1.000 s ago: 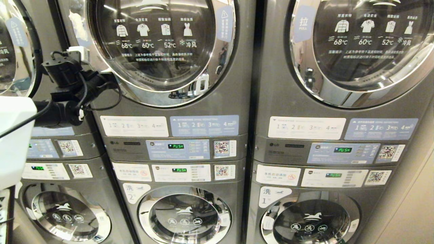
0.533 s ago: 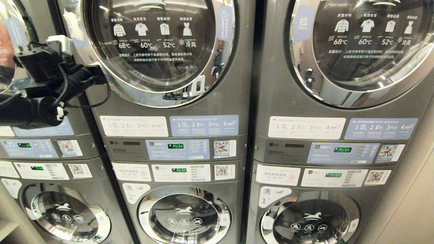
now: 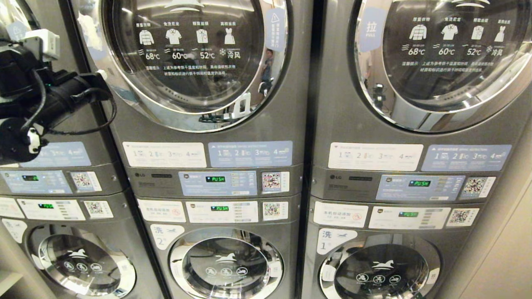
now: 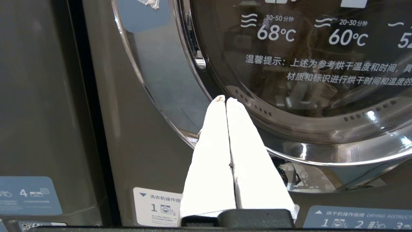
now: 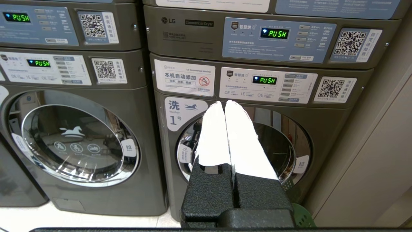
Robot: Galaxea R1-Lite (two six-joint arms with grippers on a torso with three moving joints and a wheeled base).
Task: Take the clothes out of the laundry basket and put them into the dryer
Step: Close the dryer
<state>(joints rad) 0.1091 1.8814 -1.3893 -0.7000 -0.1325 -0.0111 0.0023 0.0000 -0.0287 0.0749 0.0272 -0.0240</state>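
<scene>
The middle stack's upper dryer has its round glass door closed. My left arm hangs at the far left of the head view, level with that door's left side. The left gripper is shut and empty, its white fingers aimed at the door's lower chrome rim, short of it. My right gripper is shut and empty, held low before the washer marked 1. A green perforated edge of the laundry basket shows beside that washer. The clothes are out of view.
Three stacks of grey machines stand side by side, dryers above, washers below, with control panels between. The right dryer door is also closed. A beige wall borders the right side. Pale floor lies in front.
My left arm has drawn back to the left and slightly upward in the head view, away from the middle dryer door. The white shape at the left edge has gone.
</scene>
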